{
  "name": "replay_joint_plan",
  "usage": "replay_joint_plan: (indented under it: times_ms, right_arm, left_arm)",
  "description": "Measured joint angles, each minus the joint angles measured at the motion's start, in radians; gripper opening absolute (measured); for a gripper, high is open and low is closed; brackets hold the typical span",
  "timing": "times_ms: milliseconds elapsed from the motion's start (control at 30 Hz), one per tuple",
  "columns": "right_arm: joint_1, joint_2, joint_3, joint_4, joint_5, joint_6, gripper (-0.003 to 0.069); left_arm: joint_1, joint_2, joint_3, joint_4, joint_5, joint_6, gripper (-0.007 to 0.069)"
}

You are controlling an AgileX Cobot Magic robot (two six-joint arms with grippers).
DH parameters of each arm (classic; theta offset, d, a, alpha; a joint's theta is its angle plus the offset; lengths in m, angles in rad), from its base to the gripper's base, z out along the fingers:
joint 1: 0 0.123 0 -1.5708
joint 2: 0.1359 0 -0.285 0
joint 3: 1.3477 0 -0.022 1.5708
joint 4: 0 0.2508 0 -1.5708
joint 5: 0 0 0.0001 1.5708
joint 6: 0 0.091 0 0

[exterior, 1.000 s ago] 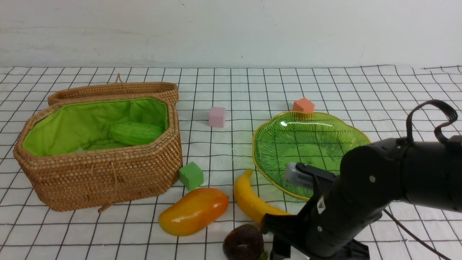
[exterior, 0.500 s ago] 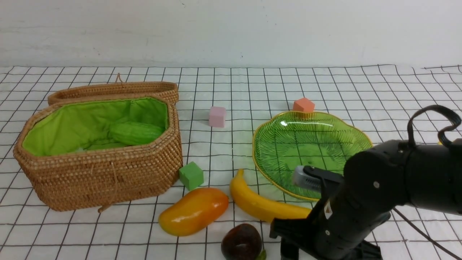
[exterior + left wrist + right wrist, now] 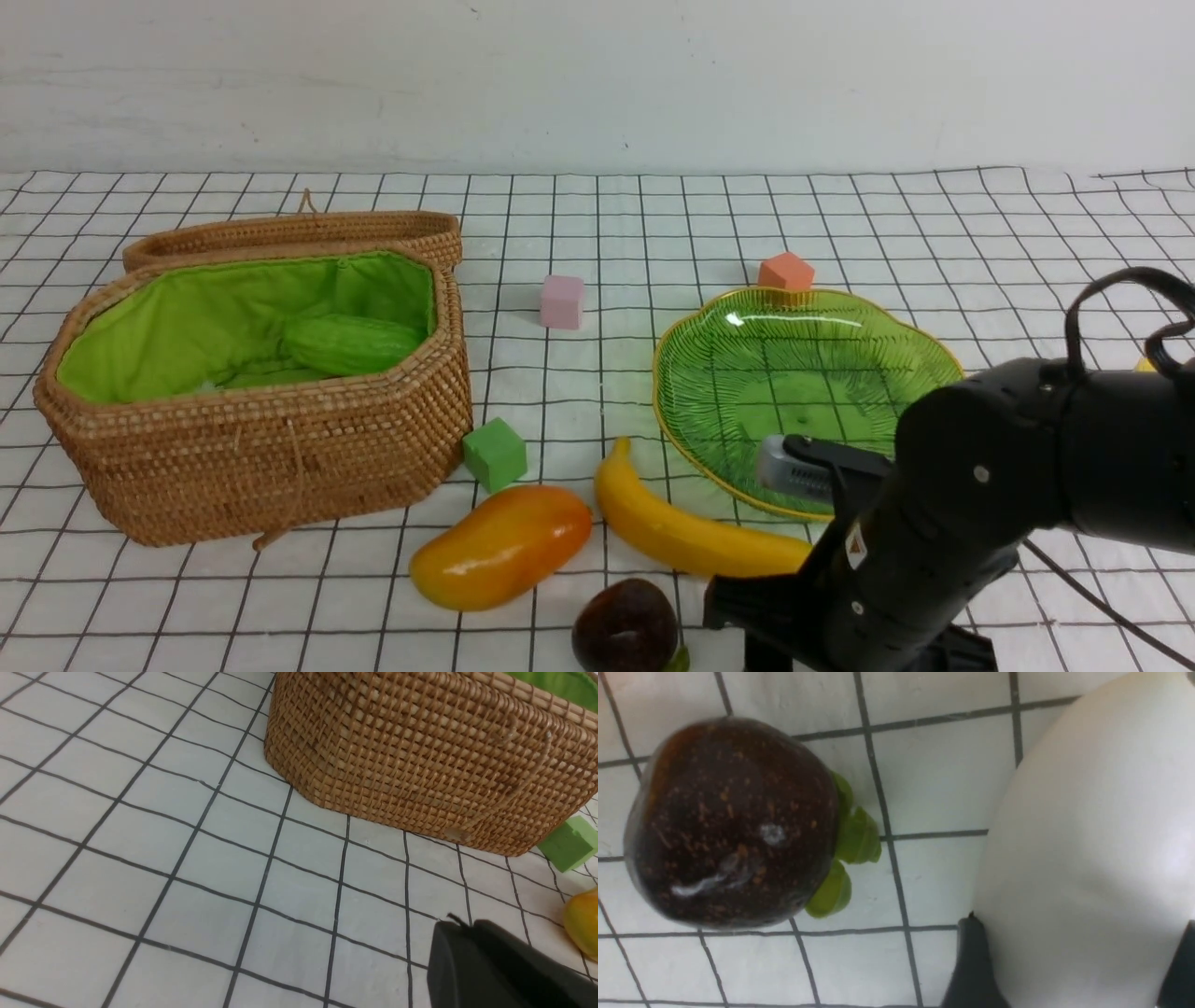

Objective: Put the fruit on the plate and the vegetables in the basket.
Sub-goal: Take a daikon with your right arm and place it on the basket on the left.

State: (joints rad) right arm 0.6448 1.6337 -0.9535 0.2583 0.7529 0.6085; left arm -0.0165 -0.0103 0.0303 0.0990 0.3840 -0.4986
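A white rounded piece [image 3: 1087, 835] lies on the cloth between the fingers of my right gripper [image 3: 1073, 956], which press against both its sides. Beside it sits the dark purple-brown ball [image 3: 731, 823] with green leaves, also at the near edge in the front view [image 3: 625, 625]. The mango [image 3: 501, 545] and banana [image 3: 691, 532] lie in front of the green plate [image 3: 709, 322], which holds nothing. The pale green gourd [image 3: 350, 343] rests inside the basket [image 3: 280, 457]. My left gripper [image 3: 462, 926] is shut and holds nothing, low over the cloth near the basket's wall [image 3: 420, 756].
The basket's lid [image 3: 299, 233] leans behind it. A green cube [image 3: 494, 454] sits by the basket's corner, a pink cube [image 3: 561, 301] mid-table and an orange cube [image 3: 785, 272] behind the plate. My right arm [image 3: 934, 560] covers the plate's near right edge.
My right arm has shifted a little right, uncovering more of the banana. The banana has turned a little on the cloth. The left side has not moved.
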Motion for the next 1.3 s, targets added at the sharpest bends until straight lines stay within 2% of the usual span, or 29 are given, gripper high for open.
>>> replay_joint_plan:
  times_ms: [133,233,400,433,467,500,567,600,633,767,967,1133,1233,1267,1300]
  right_arm:
    - [0.000,-0.061,-0.028,-0.014,0.042,-0.023,0.0469]
    - [0.000,-0.070,-0.129,-0.031,0.075,-0.056,0.0469]
    - [0.001,-0.035,-0.396,-0.037,0.067,-0.209,0.0469]
    - [0.001,0.000,-0.487,-0.033,0.041,-0.290,0.0469]
    - [0.001,0.005,-0.512,-0.028,0.037,-0.313,0.0469]
    - [0.001,0.060,-0.621,0.005,-0.005,-0.405,0.0469]
    - [0.004,0.111,-0.697,0.048,-0.047,-0.495,0.0469]
    - [0.013,0.166,-0.763,0.102,-0.097,-0.608,0.0469]
    - [0.015,0.174,-0.772,0.110,-0.104,-0.608,0.0469]
    - [0.066,0.361,-0.944,0.285,-0.237,-0.964,0.0469]
    - [0.130,0.586,-1.153,0.445,-0.353,-1.265,0.0469]
    - [0.139,0.653,-1.224,0.475,-0.362,-1.322,0.0485]
    - [0.139,0.656,-1.228,0.477,-0.327,-1.327,0.0580]
    - [0.139,0.656,-1.228,0.477,-0.323,-1.327,0.0588]
    - [0.138,0.653,-1.228,0.476,-0.292,-1.327,0.0638]
  left_arm:
    - [0.000,0.000,0.000,0.000,0.000,0.000,0.0029]
    - [0.000,0.000,0.000,0.000,0.000,0.000,0.0029]
    - [0.000,0.000,0.000,0.000,0.000,0.000,0.0029]
    - [0.000,0.000,0.000,0.000,0.000,0.000,0.0029]
    - [0.000,0.000,0.000,0.000,0.000,0.000,0.0029]
    - [0.000,0.000,0.000,0.000,0.000,0.000,0.0029]
    - [0.000,0.000,0.000,0.000,0.000,0.000,0.0029]
    - [0.000,0.000,0.000,0.000,0.000,0.000,0.0029]
    - [0.000,0.000,0.000,0.000,0.000,0.000,0.0029]
    - [0.000,0.000,0.000,0.000,0.000,0.000,0.0029]
    - [0.000,0.000,0.000,0.000,0.000,0.000,0.0029]
    - [0.000,0.000,0.000,0.000,0.000,0.000,0.0029]
    - [0.001,0.000,0.000,0.000,0.000,0.000,0.0034]
    - [0.001,0.000,0.000,0.000,0.000,0.000,0.0034]
    - [0.001,0.000,0.000,0.000,0.000,0.000,0.0036]
